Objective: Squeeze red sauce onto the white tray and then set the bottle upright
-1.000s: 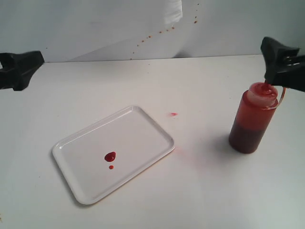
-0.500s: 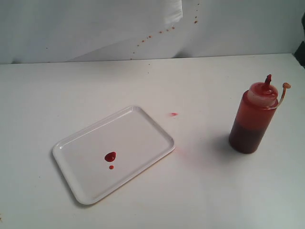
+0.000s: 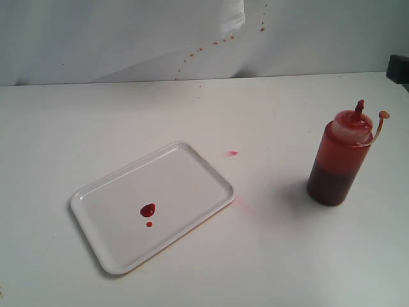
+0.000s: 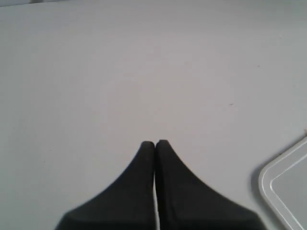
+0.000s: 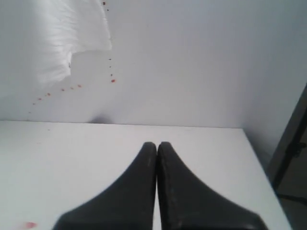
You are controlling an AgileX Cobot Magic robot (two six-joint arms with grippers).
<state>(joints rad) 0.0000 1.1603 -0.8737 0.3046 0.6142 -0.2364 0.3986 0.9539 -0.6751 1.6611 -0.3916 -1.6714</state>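
The bottle [image 3: 339, 160] stands upright on the table at the right, orange-red with a darker lower part, its tethered tip cover hanging off to the side. On the white tray [image 3: 185, 185] at centre left lies a blob of red sauce [image 3: 147, 210] with a tinier drop [image 3: 149, 224] beside it. My left gripper [image 4: 155, 143] is shut with nothing in it, over bare table beside a tray corner [image 4: 288, 187]. Shut and holding nothing too, my right gripper [image 5: 157, 143] faces the back wall. Only a dark bit of the right arm [image 3: 397, 66] shows at the exterior view's right edge.
A small pinkish-red smear [image 3: 232, 153] marks the table between tray and bottle, and another faint stain [image 3: 238, 201] lies by the tray's right corner. Red specks [image 3: 211, 43] dot the white back wall. A dark frame [image 5: 292, 143] stands past the table's edge.
Both grippers have left the exterior view: the left one from the left edge, the right one from beside the bottle's nozzle. Bottle, tray and sauce have not moved.
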